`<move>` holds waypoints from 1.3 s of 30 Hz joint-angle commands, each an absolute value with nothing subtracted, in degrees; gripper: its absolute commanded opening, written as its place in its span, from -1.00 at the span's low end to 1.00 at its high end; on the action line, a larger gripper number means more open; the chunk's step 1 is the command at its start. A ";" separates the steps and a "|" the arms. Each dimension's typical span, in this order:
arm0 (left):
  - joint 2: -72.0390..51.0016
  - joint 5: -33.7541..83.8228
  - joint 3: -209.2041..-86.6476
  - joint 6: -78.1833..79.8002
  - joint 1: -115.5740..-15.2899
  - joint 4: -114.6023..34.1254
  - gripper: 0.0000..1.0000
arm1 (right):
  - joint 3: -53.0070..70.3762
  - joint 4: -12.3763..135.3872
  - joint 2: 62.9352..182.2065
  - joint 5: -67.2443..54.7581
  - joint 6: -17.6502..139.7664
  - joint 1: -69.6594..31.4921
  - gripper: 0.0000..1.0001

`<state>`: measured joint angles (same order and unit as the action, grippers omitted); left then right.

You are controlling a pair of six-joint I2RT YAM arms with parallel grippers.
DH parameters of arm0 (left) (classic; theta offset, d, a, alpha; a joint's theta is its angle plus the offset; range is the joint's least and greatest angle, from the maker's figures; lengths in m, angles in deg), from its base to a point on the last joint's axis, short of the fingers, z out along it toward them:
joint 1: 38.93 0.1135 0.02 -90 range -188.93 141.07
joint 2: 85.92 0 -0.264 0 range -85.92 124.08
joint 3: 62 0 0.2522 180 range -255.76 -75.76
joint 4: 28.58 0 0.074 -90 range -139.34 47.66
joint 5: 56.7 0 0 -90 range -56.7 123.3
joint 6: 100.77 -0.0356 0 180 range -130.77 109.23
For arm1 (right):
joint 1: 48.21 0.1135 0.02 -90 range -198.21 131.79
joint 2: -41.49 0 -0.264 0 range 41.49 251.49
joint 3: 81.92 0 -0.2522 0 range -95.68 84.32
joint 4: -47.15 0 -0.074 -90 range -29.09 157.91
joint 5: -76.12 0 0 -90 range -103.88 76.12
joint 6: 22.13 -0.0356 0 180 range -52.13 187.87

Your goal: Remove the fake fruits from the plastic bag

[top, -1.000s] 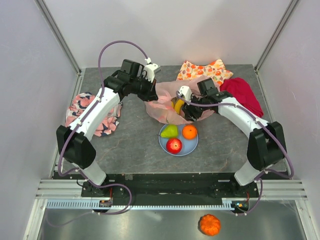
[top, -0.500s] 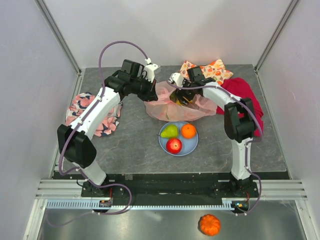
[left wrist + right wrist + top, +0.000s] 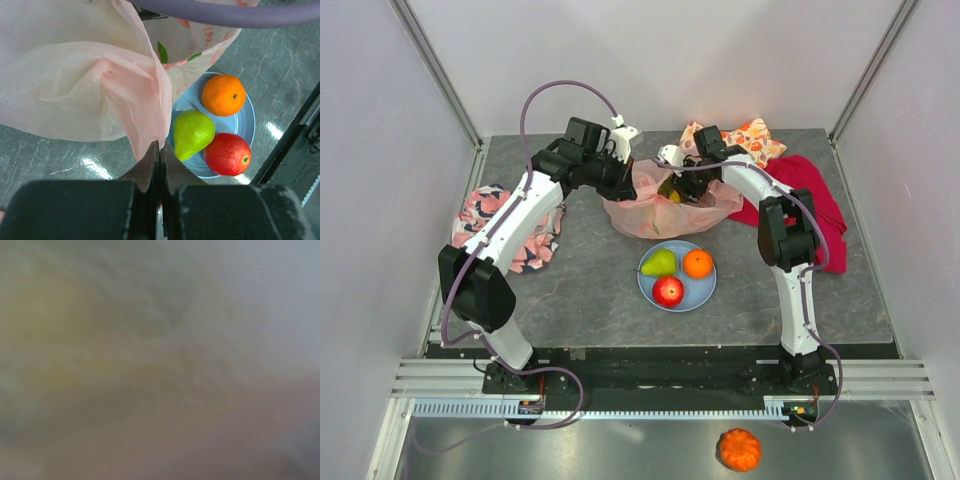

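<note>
Top view: the pink plastic bag (image 3: 642,214) lies just behind the blue plate (image 3: 701,291), which holds the pear (image 3: 660,263), orange (image 3: 698,263) and red apple (image 3: 668,291). The right gripper (image 3: 672,187) is inside the bag, and I cannot tell how its jaws stand.
Left wrist: the left gripper (image 3: 158,150) is clenched on the bag film.
Right wrist: only blur.
A blind pull may tear the film.

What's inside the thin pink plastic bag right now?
From above, a yellow fruit shows in the pink bag's mouth, with the right gripper in it too. Anything deeper is covered by the film, and the right wrist view is blurred.
</note>
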<state>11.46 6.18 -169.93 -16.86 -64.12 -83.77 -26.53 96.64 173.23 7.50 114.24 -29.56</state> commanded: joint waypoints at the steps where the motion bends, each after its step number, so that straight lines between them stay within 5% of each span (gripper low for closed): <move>1: 11.81 5.17 -172.52 -18.59 -63.89 -83.65 -0.97 | -26.34 105.02 174.03 12.39 117.26 -30.46 -0.07; 2: 12.07 5.08 -172.70 -18.59 -63.98 -83.56 -0.97 | -25.73 105.29 173.51 12.31 117.35 -30.63 -0.31; 7: 12.51 4.99 -173.49 -18.42 -63.89 -83.39 -0.97 | -20.02 105.21 167.19 10.29 112.98 -32.91 -0.77; 15: 12.34 5.61 -172.61 -18.94 -63.89 -83.21 -0.97 | 6.42 100.55 142.58 11.69 108.39 -33.01 -0.93; 21: 11.37 5.00 -171.12 -22.01 -63.89 -84.79 -0.97 | 15.94 92.83 136.23 12.05 105.32 -30.81 -0.50; 30: 10.14 1.39 -170.41 -28.79 -63.89 -95.77 -0.97 | -6.72 88.16 155.21 4.66 107.50 -30.46 -0.23; 39: 10.58 3.23 -169.62 -28.35 -63.89 -96.66 -0.97 | -20.08 93.42 168.13 7.20 114.80 -30.54 0.43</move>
